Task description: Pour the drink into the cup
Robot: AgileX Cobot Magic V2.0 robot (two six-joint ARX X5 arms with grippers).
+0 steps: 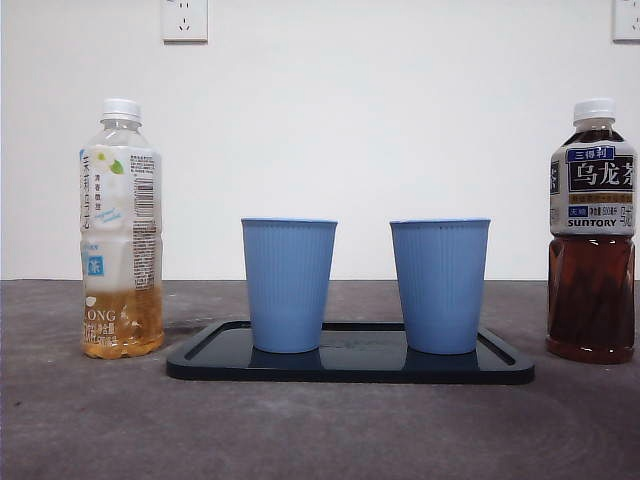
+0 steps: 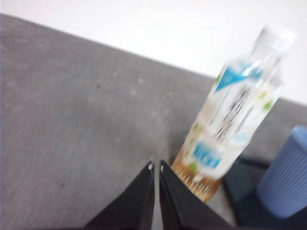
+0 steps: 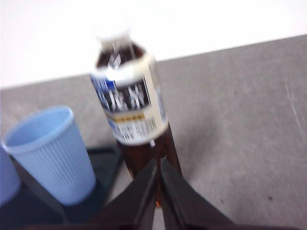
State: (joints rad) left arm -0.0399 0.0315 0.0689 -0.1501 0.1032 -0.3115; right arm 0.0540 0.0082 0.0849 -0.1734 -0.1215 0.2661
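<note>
Pale tea bottle (image 1: pixel 121 230): stood upright on the grey table (image 1: pixel 90 420) at far left, white cap on. Only the bottom portion is filled with amber liquid. Placed just beside the tray's left end, not on it.

Left gripper (image 2: pixel 155 166): seen only in the left wrist view. Jaws are pressed nearly together, a thin slit left between the tips, nothing held. The pale tea bottle (image 2: pixel 230 120) is seen just beyond the tips, not touched. That view is blurred.

Tray (image 1: pixel 205 362): black, glossy, laid flat at centre of the table between the two bottles. Both cups are carried on it.

Left cup (image 1: pixel 288 285): blue, ribbed, upright on the tray's left half. Contents cannot be seen from the level front view.

Right cup (image 1: pixel 440 285): same type, upright on the tray's right half, well apart from the left cup. In the right wrist view its inside (image 3: pixel 50 153) is seen blue, no liquid made out.

Dark tea bottle (image 1: pixel 592 230): upright at far right on the table, white cap on, filled high with dark brown tea, Suntory label. Placed near the tray's right end, off it.

Right gripper (image 3: pixel 158 163): seen only in the right wrist view. Jaws are closed to a narrow gap, nothing gripped. Dark tea bottle (image 3: pixel 132 105) is seen straight ahead of the tips; contact cannot be confirmed.
</note>
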